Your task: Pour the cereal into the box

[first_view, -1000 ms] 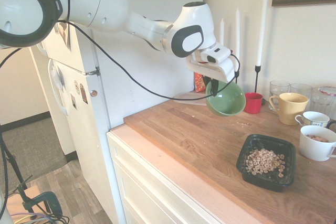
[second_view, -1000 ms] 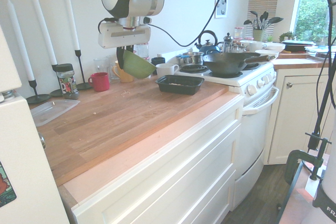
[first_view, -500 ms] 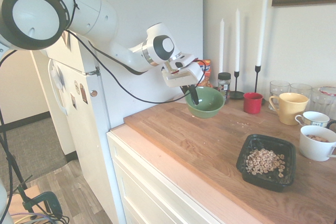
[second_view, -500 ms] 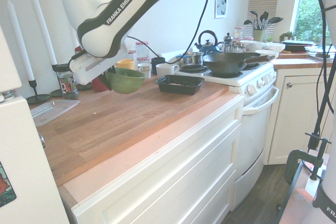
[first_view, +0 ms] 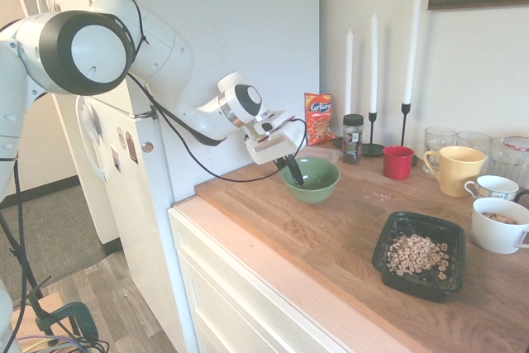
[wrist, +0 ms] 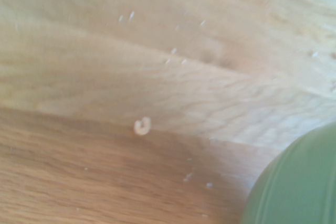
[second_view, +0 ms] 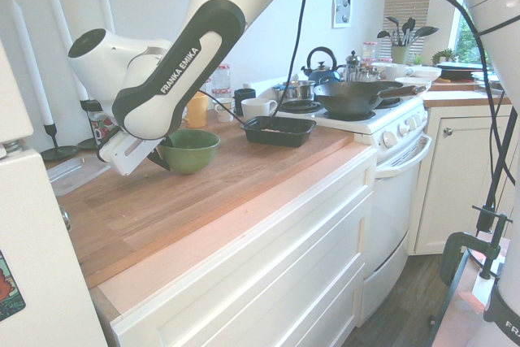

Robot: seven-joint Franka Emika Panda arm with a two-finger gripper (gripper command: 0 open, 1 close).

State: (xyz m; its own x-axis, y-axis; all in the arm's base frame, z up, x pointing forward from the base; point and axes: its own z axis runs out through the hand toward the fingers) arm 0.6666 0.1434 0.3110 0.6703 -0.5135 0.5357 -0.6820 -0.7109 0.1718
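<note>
On the counter [first_view: 322,245], the arm [first_view: 178,51] reaches in beside the fridge [first_view: 124,196], well apart from the box [first_view: 413,288]. The bowl [first_view: 316,194] is upright, low over the wood or already on it; we cannot tell which. Our gripper [first_view: 298,181] is closed on the bowl's rim, with a dark finger showing against the inside wall. The cereal [first_view: 416,255] lies in the box, heaped across its floor.

We judge the pour done and the step in hand to be setting the bowl down. We should keep it level and lower it straight and slowly until its foot sits flat, holding our grip until the counter bears the weight. Only then should we part the fingers, just enough to free the rim, and back off along their own slant; a sideways pull could drag or tip the bowl.

Near the bowl, the wrist view shows a stray ring [wrist: 138,127] and crumbs [wrist: 174,51]; we had best keep the foot off the ring, lest it crush.
</note>
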